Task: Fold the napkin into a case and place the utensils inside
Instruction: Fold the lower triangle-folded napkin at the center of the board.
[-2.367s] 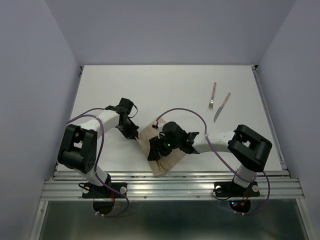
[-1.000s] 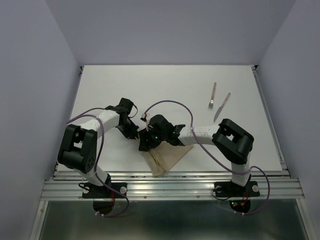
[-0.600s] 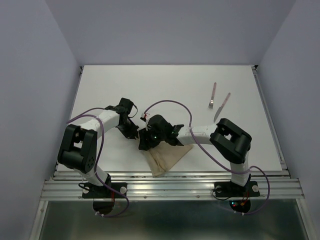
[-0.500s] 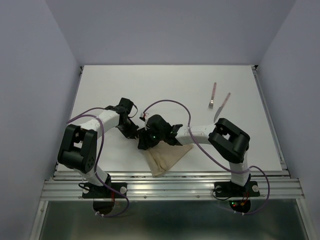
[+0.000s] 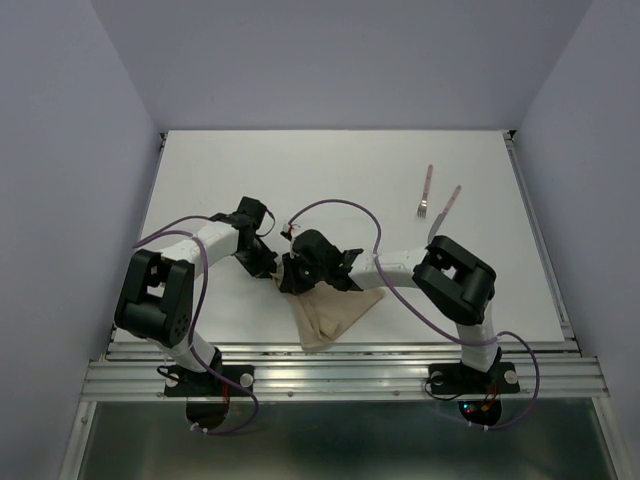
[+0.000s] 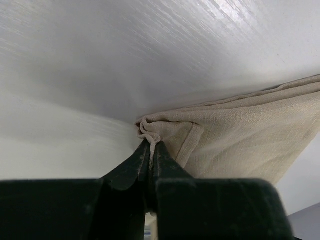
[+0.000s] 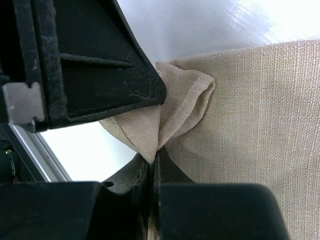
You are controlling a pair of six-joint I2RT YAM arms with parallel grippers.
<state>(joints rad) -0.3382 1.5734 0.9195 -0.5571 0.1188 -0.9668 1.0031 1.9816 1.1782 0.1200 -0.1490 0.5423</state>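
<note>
Right hand [image 7: 152, 161] moved onto napkin [image 5: 335, 312] corner, clenched there beside left hand [image 6: 151, 148], also gripping it. Folding step; next I release corner.

Seen from above, the far-left corner of the napkin [image 5: 335, 312] is hidden beneath the left pincer [image 5: 271, 271] and the right pincer [image 5: 289, 280], and neither pincer's fingertips can be made out there. The fork [image 5: 424, 193] and knife [image 5: 445, 214] are too small to show tines or blade edge. In the left wrist view the napkin runs off the right edge, its pinched tip is lost between the closed jaws, and the pincer's body is a dark blur along the bottom. In the right wrist view the napkin is cut off at right and bottom, and the frame crops the left pincer's black body at upper left.
</note>
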